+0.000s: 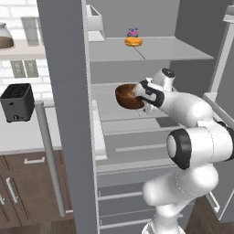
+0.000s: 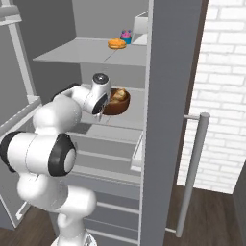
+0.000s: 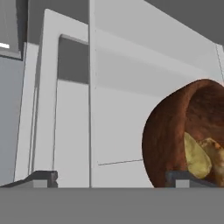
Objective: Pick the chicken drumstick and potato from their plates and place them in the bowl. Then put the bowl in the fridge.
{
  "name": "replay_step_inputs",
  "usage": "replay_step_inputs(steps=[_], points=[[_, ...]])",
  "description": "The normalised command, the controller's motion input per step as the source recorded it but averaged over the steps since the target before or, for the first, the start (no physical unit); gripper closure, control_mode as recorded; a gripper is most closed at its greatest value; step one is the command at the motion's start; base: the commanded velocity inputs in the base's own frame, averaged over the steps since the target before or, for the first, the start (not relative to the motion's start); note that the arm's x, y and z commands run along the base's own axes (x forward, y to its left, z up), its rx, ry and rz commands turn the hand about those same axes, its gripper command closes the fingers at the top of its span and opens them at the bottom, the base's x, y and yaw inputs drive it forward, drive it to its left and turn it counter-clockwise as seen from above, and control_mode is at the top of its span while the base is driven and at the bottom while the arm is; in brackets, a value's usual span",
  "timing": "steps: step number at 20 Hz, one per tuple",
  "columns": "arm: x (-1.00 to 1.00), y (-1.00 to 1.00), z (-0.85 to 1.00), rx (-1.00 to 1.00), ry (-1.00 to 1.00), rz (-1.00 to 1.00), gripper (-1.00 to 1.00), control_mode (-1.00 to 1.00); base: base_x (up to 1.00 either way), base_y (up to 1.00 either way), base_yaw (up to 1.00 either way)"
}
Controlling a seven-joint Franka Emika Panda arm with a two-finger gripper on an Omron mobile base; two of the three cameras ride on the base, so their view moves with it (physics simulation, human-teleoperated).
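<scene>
The reddish-brown wooden bowl (image 1: 125,98) is inside the open fridge (image 1: 151,50), over its middle shelf (image 2: 120,120). Whether it rests on that shelf I cannot tell. In the hand view the bowl (image 3: 164,131) is at the right, its opening turned to the camera. Inside it lie the tan-yellow potato (image 3: 196,158) and the browned chicken drumstick (image 3: 214,148). My gripper (image 3: 111,178) is open with its fingertips far apart, the right fingertip (image 3: 183,178) against the bowl's outer wall. In the left base view the gripper (image 1: 142,95) is at the bowl's right side. The plates are out of view.
The grey fridge door (image 1: 64,100) stands open at the left with its long bar handle (image 1: 49,160). An orange doughnut (image 1: 133,41) and a small blue-pink cake (image 2: 126,35) sit on the upper shelf. A black toaster (image 1: 17,103) stands on the counter left of the door. Drawers (image 1: 123,201) lie below.
</scene>
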Motion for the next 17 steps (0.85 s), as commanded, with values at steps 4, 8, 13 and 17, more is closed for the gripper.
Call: replay_step_inputs(steps=[4,8,13,17], points=[[-1.00,0.01,0.45,0.00,-0.09,0.00,-1.00,-1.00,0.00,0.00,0.00],[-1.00,0.01,0.41,0.00,-0.07,-0.03,-1.00,-1.00,0.00,0.00,0.00],[-1.00,0.10,0.09,0.00,-0.03,-0.13,-1.00,-1.00,0.00,0.00,0.00],[-1.00,0.02,-0.14,0.00,-0.05,-0.11,-1.00,-1.00,0.00,0.00,0.00]])
